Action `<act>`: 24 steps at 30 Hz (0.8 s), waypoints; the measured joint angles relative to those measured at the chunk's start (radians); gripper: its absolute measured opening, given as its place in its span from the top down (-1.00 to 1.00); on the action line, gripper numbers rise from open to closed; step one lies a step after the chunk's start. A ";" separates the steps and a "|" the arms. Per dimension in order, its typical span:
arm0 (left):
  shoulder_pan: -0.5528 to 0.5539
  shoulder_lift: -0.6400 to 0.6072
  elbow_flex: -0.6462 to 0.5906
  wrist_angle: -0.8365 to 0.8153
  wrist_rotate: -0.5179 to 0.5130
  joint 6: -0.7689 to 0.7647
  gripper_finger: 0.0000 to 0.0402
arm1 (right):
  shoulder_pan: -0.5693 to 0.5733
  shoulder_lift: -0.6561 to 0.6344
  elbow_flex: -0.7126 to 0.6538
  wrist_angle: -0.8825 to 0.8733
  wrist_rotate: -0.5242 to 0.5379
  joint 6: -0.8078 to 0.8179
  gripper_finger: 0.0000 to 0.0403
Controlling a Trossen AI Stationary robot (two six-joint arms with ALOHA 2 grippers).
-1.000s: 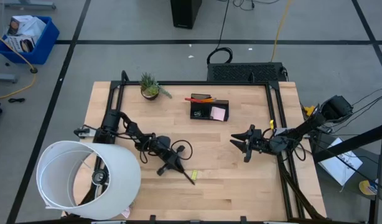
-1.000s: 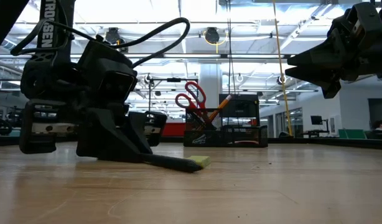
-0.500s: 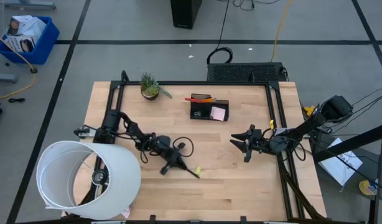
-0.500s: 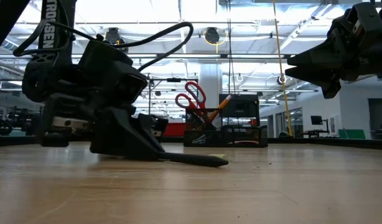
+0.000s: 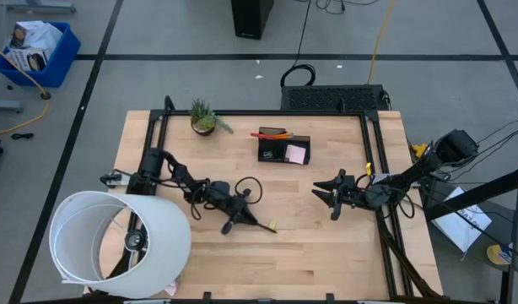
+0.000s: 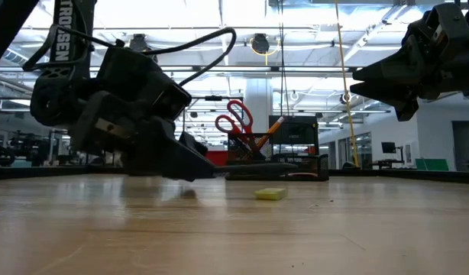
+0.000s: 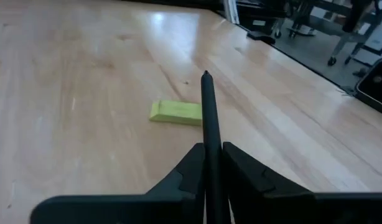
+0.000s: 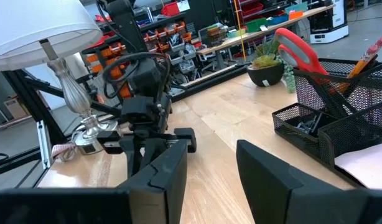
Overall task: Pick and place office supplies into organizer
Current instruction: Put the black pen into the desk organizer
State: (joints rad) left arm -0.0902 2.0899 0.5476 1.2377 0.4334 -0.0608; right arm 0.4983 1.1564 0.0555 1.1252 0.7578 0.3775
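My left gripper [image 5: 240, 219] [image 7: 209, 154] hovers low over the table's middle, shut on a thin black pen [image 5: 259, 224]. A tiny yellow-green piece [image 5: 273, 226] [image 7: 175, 112] [image 6: 270, 194] lies flat on the table just beyond the pen's tip. The dark organizer [image 5: 284, 149] [image 6: 279, 162] [image 8: 340, 118] stands near the far edge. It holds red-handled scissors [image 6: 236, 118] [image 8: 300, 53], orange pencils [image 5: 273, 133] and a pink sticky-note pad [image 5: 297, 154]. My right gripper [image 5: 321, 196] [image 8: 209, 165] waits open above the table's right side. My left gripper pinches the black pen's rear part [image 7: 211, 163] between its two fingers [image 7: 192, 167], which lie along the pen. The pen juts forward past the fingertips to its tip [image 7: 206, 76], pointing toward the table's right and near side. It is lifted clear of the table, about level.
A large white lampshade [image 5: 116, 245] stands over the near left corner, on a glass lamp stem [image 8: 76, 99]. A small potted plant [image 5: 204, 118] [image 8: 269, 62] sits near the far edge, left of the organizer. Black frame rails [image 5: 379, 169] run along the table's sides.
My left gripper has risen and moved toward the table's right, swinging the pen's tip toward the far edge. The pen, which lay with its tip on the table, is now lifted clear. The yellow-green piece has slid a little toward the far right.
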 joint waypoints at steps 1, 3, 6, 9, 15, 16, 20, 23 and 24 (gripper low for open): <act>0.002 0.000 0.000 0.000 0.000 -0.007 0.75 | 0.000 0.000 0.000 0.000 0.000 0.000 0.34; 0.007 -0.004 0.000 -0.001 -0.002 -0.035 0.80 | 0.000 0.000 0.000 0.000 0.000 0.000 0.34; 0.014 -0.005 0.000 0.000 -0.022 -0.084 0.81 | 0.000 0.000 0.000 0.000 0.000 0.000 0.34; 0.027 -0.005 0.000 0.000 -0.025 -0.100 0.81 | 0.000 0.000 0.000 0.000 0.000 0.000 0.34; 0.058 -0.094 -0.001 -0.102 -0.027 -0.114 0.77 | 0.000 0.000 0.000 0.000 0.000 0.000 0.34; 0.062 -0.128 -0.001 -0.153 -0.031 -0.099 0.78 | 0.000 0.000 0.000 0.000 0.000 0.000 0.34; 0.064 -0.294 -0.001 -0.402 -0.145 -0.047 0.81 | 0.000 0.000 0.000 0.000 0.000 0.000 0.34; 0.074 -0.420 0.006 -0.546 -0.236 -0.012 0.81 | 0.000 0.000 0.000 0.000 0.000 0.000 0.34; 0.084 -0.460 0.017 -0.599 -0.253 -0.008 0.80 | 0.000 0.000 0.000 0.000 0.000 0.000 0.34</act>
State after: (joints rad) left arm -0.0067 1.6300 0.5648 0.6386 0.1800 -0.0689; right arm 0.4983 1.1568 0.0555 1.1249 0.7578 0.3775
